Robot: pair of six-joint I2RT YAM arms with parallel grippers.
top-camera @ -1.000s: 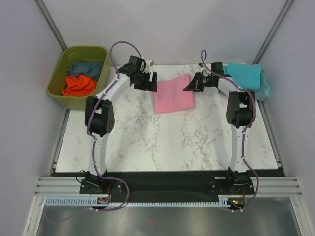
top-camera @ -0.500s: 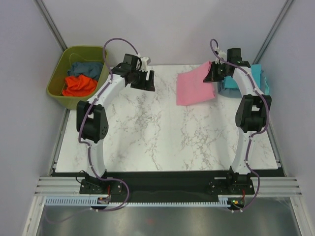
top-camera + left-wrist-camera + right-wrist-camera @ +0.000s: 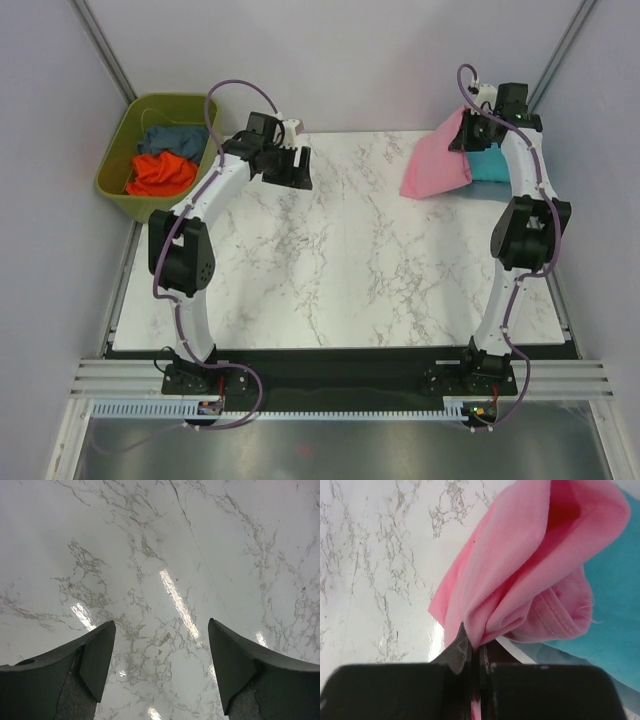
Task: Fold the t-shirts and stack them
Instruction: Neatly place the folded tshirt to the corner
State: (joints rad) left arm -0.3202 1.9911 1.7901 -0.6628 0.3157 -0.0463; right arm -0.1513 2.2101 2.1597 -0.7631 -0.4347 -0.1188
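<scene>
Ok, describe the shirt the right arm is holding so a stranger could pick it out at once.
Look to the far right corner of the white marble table, where the right gripper is shut on cloth. Hanging from it is the light pink t-shirt, next to the turquoise t-shirt; it is the only pink one and the only one lifted.

Pink t-shirt (image 3: 435, 165) (bunched) against turquoise one (image 3: 488, 165)

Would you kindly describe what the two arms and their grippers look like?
The left arm and right arm have white links, bulky black joints and black bases. A purple cable loops along each. The left gripper has dark, wedge-shaped, pointed fingers; the right gripper is equally dark.
</scene>
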